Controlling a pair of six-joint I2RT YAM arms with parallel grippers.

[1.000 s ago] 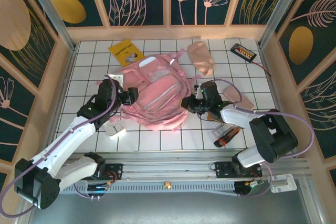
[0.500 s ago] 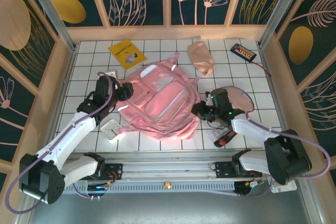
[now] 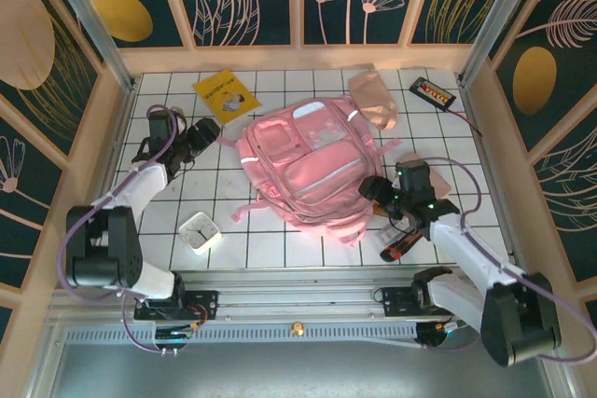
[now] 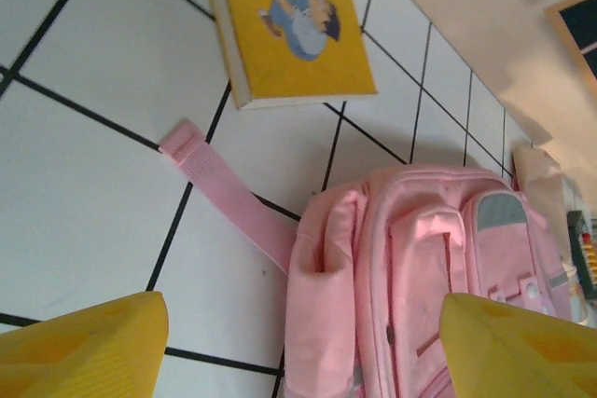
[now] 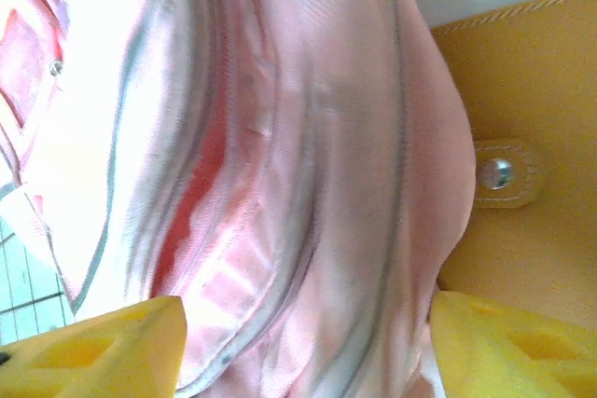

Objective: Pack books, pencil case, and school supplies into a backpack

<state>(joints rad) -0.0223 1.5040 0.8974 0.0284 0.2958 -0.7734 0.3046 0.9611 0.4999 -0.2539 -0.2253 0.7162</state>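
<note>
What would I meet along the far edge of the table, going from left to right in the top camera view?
yellow booklet → beige pouch → black device

The backpack (image 3: 308, 170) lies in the middle of the table (image 3: 280, 247). From it, the booklet (image 3: 224, 93) lies at 11 o'clock, apart. The pencil case (image 3: 375, 98) is at 1 o'clock, touching its far edge, and the flat device (image 3: 433, 91) at 2 o'clock. The wrapped pack (image 3: 401, 242) is at 4 o'clock and the small box (image 3: 199, 232) at 8 o'clock.
</note>
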